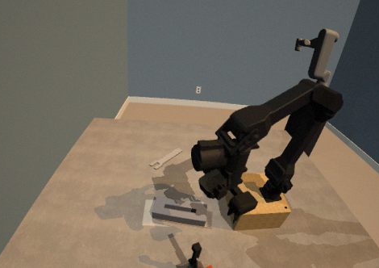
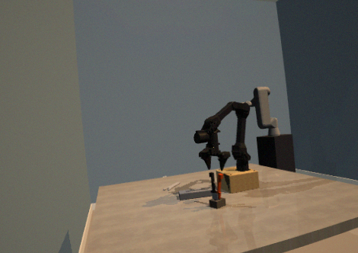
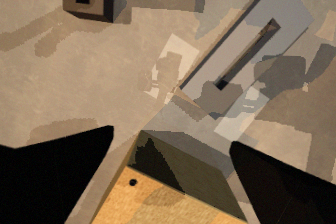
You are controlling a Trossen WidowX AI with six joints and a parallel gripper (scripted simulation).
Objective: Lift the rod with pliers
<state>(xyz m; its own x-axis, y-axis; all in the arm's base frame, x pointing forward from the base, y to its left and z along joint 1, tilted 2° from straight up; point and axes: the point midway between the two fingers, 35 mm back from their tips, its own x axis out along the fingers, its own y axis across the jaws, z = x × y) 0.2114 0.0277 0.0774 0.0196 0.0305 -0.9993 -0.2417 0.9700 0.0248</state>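
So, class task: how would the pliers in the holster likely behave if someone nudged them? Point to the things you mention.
The pliers [image 2: 214, 187] might tip, standing tall on a small holster [image 2: 217, 203]. Their handles look stiff, being straight and upright; they could splay, since they stand apart.

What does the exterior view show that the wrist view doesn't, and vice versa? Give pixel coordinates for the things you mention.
Exterior only: pliers' orange handle [image 2: 219, 186], pale forked tool [image 2: 172, 187], dark pedestal [image 2: 287, 152] behind the table.

Wrist only: the slot [image 3: 247, 54] in the grey block's top.

Both: grey block [image 2: 194, 194] [image 3: 202, 82], pliers' holster [image 2: 217, 203] [image 3: 102, 11], wooden base box [image 2: 244, 180] [image 3: 165, 200], open fingers [image 2: 208, 161].
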